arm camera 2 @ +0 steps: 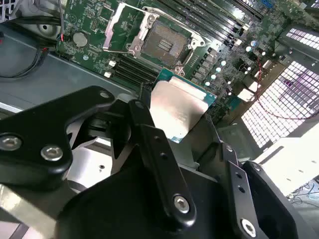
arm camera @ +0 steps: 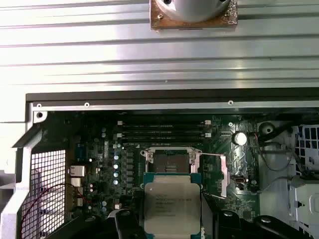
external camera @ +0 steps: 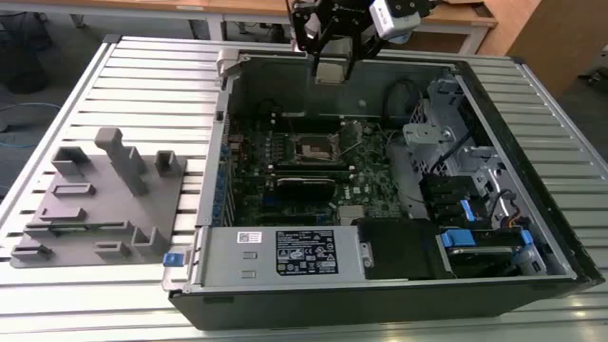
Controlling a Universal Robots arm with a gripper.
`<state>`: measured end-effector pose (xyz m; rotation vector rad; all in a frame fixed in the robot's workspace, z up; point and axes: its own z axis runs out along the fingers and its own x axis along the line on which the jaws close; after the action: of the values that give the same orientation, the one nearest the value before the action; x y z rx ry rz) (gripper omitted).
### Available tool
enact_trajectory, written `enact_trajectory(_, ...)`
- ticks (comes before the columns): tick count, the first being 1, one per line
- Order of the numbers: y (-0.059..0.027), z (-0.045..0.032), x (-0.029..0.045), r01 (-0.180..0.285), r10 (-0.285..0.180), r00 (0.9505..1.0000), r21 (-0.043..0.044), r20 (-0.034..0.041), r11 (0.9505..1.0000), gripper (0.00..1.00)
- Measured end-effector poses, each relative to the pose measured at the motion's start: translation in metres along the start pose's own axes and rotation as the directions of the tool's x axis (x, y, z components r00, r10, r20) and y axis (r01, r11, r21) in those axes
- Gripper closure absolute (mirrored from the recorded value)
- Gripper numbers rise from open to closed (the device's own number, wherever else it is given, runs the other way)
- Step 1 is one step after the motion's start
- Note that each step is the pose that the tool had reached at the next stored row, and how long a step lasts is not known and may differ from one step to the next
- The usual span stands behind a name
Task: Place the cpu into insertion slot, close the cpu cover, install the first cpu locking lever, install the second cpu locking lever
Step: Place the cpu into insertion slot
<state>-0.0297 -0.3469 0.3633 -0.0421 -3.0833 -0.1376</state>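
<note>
Hand (external camera: 331, 65) grips the cpu (arm camera 2: 178, 105) by its edges well above the insertion slot (arm camera 2: 164, 44), whose cpu cover (arm camera 2: 112, 30) stands open; no step looks finished yet.

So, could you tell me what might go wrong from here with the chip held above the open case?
The gripper holds the chip by its edges above the board; a slip could drop it onto the components. The socket lies open, so lowering the chip off-centre might damage its contacts. The cover stands raised beside the socket and could snag the gripper on the way down.
</note>
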Motion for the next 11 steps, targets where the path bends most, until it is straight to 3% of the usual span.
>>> enact_trajectory(11, -0.0001, 0.0015, -0.0001, 0.000, 0.000, 1.0000, 0.0002, -0.0028, 1.0000, 0.46)
